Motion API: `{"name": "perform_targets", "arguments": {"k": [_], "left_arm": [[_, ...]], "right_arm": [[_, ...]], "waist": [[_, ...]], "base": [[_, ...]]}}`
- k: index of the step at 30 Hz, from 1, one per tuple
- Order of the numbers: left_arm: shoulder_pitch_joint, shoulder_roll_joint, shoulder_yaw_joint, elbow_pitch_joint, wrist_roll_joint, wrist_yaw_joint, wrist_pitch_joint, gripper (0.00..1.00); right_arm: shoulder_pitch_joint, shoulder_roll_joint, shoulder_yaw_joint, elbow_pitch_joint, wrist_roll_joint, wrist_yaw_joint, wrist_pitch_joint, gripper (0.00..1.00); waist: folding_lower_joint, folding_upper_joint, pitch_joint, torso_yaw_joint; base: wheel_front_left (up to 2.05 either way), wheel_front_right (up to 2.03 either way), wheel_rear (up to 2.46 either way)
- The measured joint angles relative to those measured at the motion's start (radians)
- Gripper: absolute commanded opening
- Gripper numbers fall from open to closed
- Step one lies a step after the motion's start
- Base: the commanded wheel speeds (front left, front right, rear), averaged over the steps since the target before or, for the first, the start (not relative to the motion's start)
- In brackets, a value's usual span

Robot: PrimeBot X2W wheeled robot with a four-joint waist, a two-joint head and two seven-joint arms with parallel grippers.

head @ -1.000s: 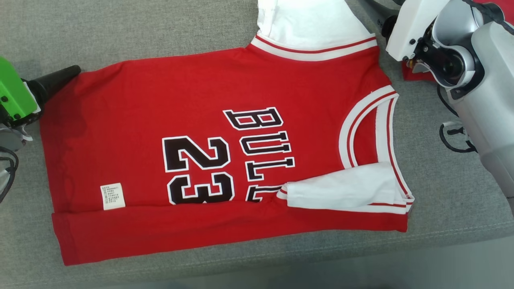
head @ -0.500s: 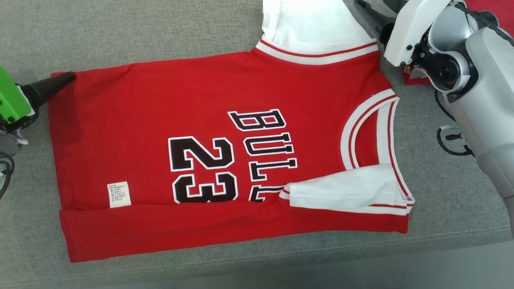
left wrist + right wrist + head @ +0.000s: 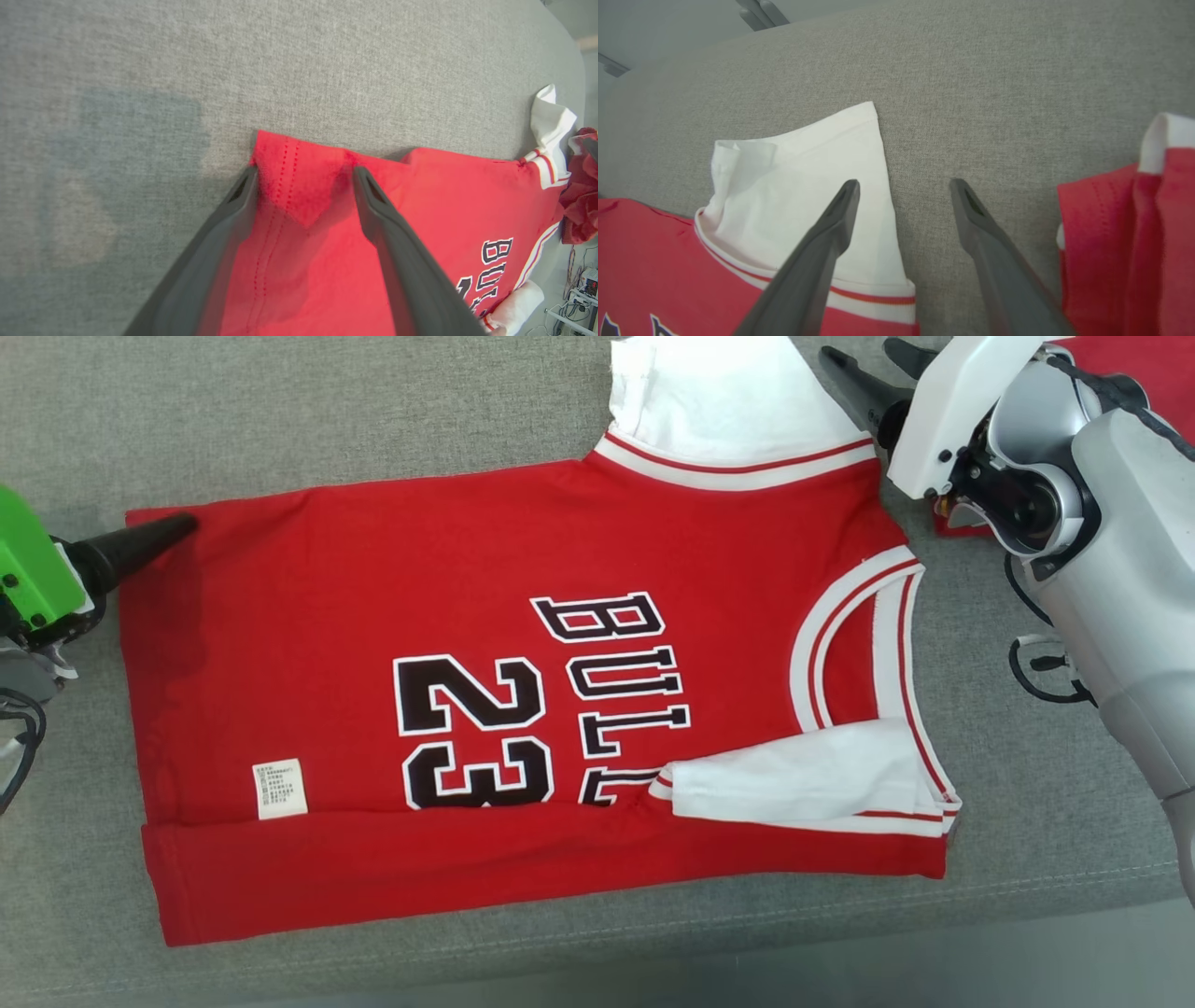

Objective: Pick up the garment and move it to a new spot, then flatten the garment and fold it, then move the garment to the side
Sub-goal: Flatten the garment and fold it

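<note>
The left gripper (image 3: 304,171) stands wide open, its two dark fingers (image 3: 219,242) spread to either side of a hem corner of the garment (image 3: 373,597). That corner is rumpled up between them and nothing is pinched. In the left wrist view one finger lies along the hem edge and the other over red cloth. The right gripper (image 3: 904,183) is open as well. One finger sits above the edge of a white sleeve (image 3: 808,177) that sticks out from the garment's far side, and the other is over the bare grey cushion (image 3: 994,93); whether either tip touches I cannot tell. The garment is a red jersey lying flat across the middle of the cushion, collar end towards the right arm and hem towards the left. A black number 23 (image 3: 471,733) with lettering beside it faces up. A long strip along its near edge is folded over, with a small white label (image 3: 279,790) just above the fold. A second white sleeve (image 3: 803,775) is tucked across the chest near the V-neck. Another red cloth (image 3: 1134,233) lies bunched on the cushion just beyond the right gripper, apart from the jersey.
</note>
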Motion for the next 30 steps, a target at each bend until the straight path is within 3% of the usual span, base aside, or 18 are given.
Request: {"name": "perform_targets", "arguments": {"k": [6,7,8,10,11,12,30], "left_arm": [[0.000,0.002,-0.007,0.002,0.002,-0.008,0.000,1.00],[0.000,0.004,-0.009,0.001,0.008,-0.008,-0.001,0.79],[0.000,0.005,-0.010,0.001,0.015,-0.009,-0.002,0.46],[0.000,0.009,-0.009,0.002,0.016,-0.009,-0.007,0.29],[0.000,0.009,-0.009,0.002,0.016,-0.009,-0.008,0.04],[0.000,0.009,-0.010,0.002,0.016,-0.009,-0.010,0.00],[0.000,-0.007,-0.025,0.000,0.023,-0.026,-0.073,0.00]], "right_arm": [[0.000,0.002,0.000,0.009,0.000,0.005,-0.002,1.00],[0.000,0.003,0.000,0.011,0.000,0.009,-0.005,1.00],[-0.001,0.003,0.000,0.012,0.000,0.009,-0.009,1.00],[-0.001,0.004,0.000,0.015,0.000,0.009,-0.009,1.00],[-0.001,0.004,0.000,0.017,0.000,0.009,-0.009,1.00],[-0.002,0.004,0.000,0.019,0.000,0.009,-0.009,1.00],[-0.018,0.010,-0.001,0.049,0.000,0.020,-0.028,1.00]], "waist": [[0.0000,0.0000,0.002,-0.002],[0.0000,0.0000,0.002,-0.003],[0.0000,0.0000,0.003,-0.003],[0.0000,0.0000,0.005,-0.004],[0.0000,0.0000,0.006,-0.005],[0.0000,0.0000,0.007,-0.005],[0.0000,0.0000,0.018,0.001]], "base": [[0.00,0.00,0.00],[0.00,0.00,0.00],[0.00,0.00,0.00],[0.00,0.00,0.00],[0.00,0.00,0.00],[0.00,0.00,0.00],[0.00,0.00,0.00]]}}
